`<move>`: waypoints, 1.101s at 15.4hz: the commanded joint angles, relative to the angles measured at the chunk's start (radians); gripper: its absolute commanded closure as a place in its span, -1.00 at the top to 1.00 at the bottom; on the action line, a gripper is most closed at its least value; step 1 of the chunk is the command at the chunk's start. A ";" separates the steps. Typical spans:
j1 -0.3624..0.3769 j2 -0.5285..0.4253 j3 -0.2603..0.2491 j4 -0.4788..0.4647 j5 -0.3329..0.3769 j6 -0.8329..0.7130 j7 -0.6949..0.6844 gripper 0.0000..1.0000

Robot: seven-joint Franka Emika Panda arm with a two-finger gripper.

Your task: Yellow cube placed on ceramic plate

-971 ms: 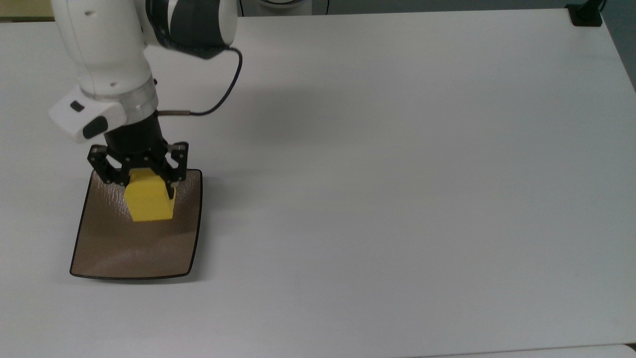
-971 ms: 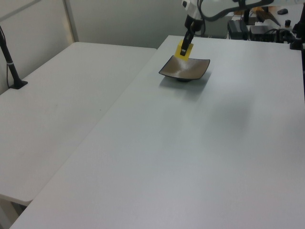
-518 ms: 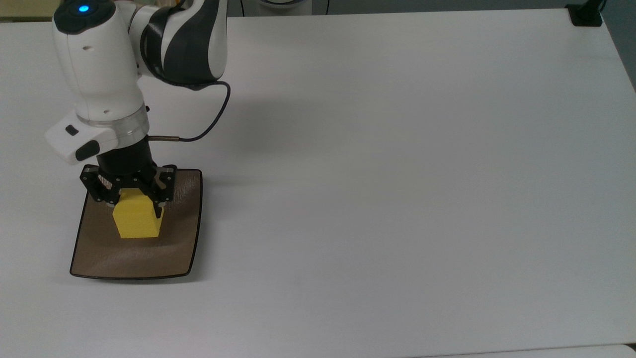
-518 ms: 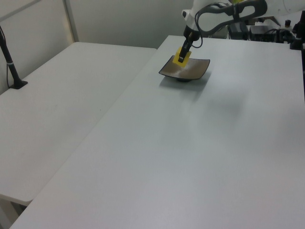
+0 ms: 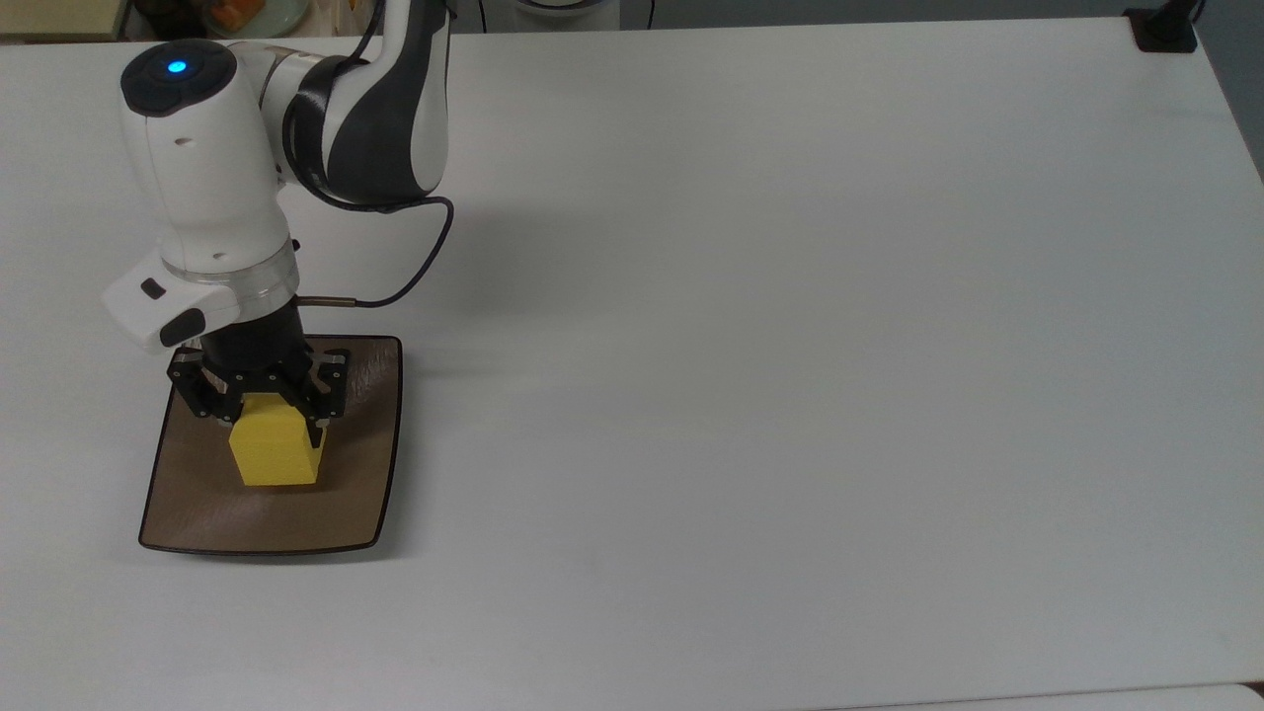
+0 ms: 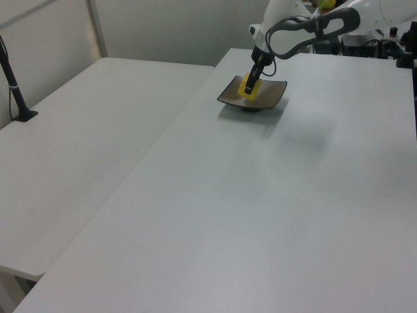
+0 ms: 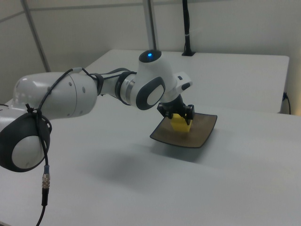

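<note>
Gripper is clamped on the yellow cube, fingers on two opposite upper faces. Cube sits low over the ceramic plate, near the plate's centre in the top view; contact with the plate cannot be confirmed. Judged light, rigid, matte, easy to grip by flat sides. Cube is plain bright yellow, sharp-edged; plate glossy brown, dark-rimmed, likely fragile.

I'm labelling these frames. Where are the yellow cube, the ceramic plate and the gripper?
yellow cube [image 5: 276, 456], top view, front face.
ceramic plate [image 5: 348, 499], top view, bare surface.
gripper [image 5: 261, 409], top view, between fingertips.
</note>
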 commanded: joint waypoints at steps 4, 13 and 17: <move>0.008 -0.020 -0.013 -0.065 0.012 0.024 -0.028 0.18; 0.025 -0.210 -0.014 -0.199 0.012 0.007 0.012 1.00; 0.063 -0.432 -0.013 -0.278 0.018 -0.277 0.119 1.00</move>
